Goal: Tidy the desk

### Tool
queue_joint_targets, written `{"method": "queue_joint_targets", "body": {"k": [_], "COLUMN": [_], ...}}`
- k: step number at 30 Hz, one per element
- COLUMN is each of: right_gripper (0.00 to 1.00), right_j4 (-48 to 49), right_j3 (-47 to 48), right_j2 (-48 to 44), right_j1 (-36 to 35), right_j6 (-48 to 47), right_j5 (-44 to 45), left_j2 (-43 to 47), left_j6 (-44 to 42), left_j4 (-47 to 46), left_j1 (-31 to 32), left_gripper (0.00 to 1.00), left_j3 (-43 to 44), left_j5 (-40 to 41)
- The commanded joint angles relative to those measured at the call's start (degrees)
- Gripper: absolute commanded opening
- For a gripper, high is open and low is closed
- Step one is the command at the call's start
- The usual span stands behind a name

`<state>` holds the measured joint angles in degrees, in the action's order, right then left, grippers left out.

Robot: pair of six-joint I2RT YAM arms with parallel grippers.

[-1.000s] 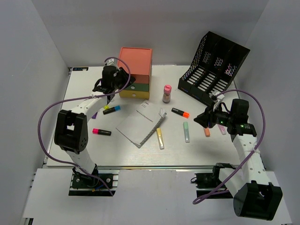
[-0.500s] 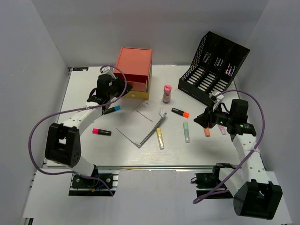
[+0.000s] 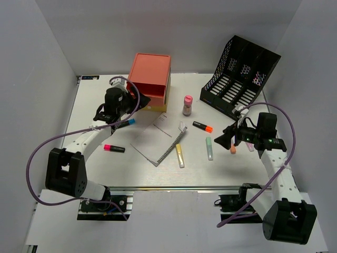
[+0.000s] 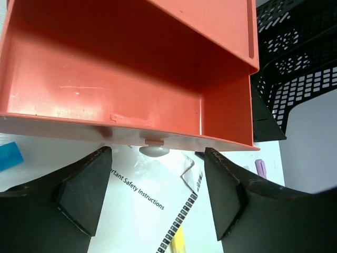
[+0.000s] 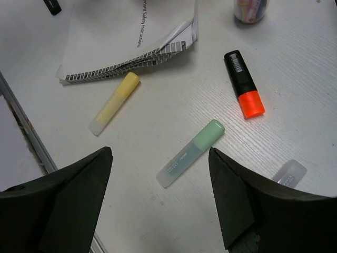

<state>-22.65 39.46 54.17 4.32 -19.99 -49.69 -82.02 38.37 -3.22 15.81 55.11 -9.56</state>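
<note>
From above, the white tabletop (image 3: pixel 131 168) spreads beneath both arms, an orange drawer box (image 3: pixel 151 74) at its far edge. Left wrist view: the left gripper (image 4: pixel 158 158) gapes wide either side of the pulled-out drawer's knob (image 4: pixel 154 150), clear of it. Right wrist view: the right gripper (image 5: pixel 160 153) hangs wide, empty, above a green highlighter (image 5: pixel 190 153).

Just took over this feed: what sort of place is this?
Probably a mock office desk in a white-walled test booth: highlighters, a spiral-bound safety booklet and a black mesh file rack.
</note>
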Motion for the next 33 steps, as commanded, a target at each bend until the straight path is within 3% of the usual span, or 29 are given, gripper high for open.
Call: {"method": "queue_joint_targets", "body": {"k": [1,8,9,11,12,13,14,16,17,18,19,22,24,33], "right_gripper": [0.79,0.78,0.77,0.62,0.55,0.41,0.36,0.33,0.36,0.44,0.57,0.71,0.78,0.82], "right_j4": [-0.5,0.9,2.1,2.9,3.1,3.0,2.9,4.4,5.3,6.4,8.0,10.6,11.1,15.4], "right_j3": [-0.2,7.2,8.6,13.0,14.5,16.2,19.3,21.8,23.0,25.0,26.2,31.3,35.3,42.3], "right_j2": [0.6,9.9,11.4,15.9,17.6,20.5,22.0,26.0,27.2,28.4,30.8,35.5,39.1,48.8], "right_j1": [-0.8,-4.1,-4.2,-7.6,-8.4,-9.8,-11.4,-13.5,-14.1,-15.7,-16.3,-18.6,-19.9,-24.3], "right_j6": [-5.8,-8.0,-6.0,-4.3,-3.7,-3.1,-2.8,-0.5,0.6,1.8,4.1,8.5,11.9,15.5], "right_j5": [-3.5,0.3,0.9,2.9,3.9,4.8,6.3,8.3,9.8,10.8,11.8,15.4,18.7,25.7], "left_j2": [2.7,9.7,11.0,15.3,16.8,20.1,21.7,24.6,27.3,28.7,29.6,33.0,34.5,39.6], "left_j6": [-1.5,-5.7,-6.1,-8.2,-9.1,-10.3,-12.5,-15.2,-16.5,-18.8,-20.0,-23.5,-24.9,-25.8], "left_j4": [0.7,2.9,4.5,4.9,5.1,5.6,6.6,8.8,9.7,11.0,11.5,12.9,13.2,13.9], "left_j1": [-0.4,-1.0,-1.0,-1.0,-1.0,-1.0,-1.0,-1.0,-1.0,-1.0,-1.0,-1.0,-1.0,-1.0], "left_gripper": [0.81,0.8,0.76,0.66,0.48,0.39,0.3,0.18,0.18,0.21,0.39,0.74,0.78,0.8], "left_j3": [2.0,-1.3,-3.0,-4.7,-5.7,-7.2,-7.7,-9.4,-9.9,-10.5,-11.7,-13.8,-14.3,-15.1], "left_j5": [-2.3,-3.9,-4.1,-4.5,-4.7,-4.4,-3.5,-2.1,-0.8,-0.2,0.4,2.3,3.7,8.2]}}
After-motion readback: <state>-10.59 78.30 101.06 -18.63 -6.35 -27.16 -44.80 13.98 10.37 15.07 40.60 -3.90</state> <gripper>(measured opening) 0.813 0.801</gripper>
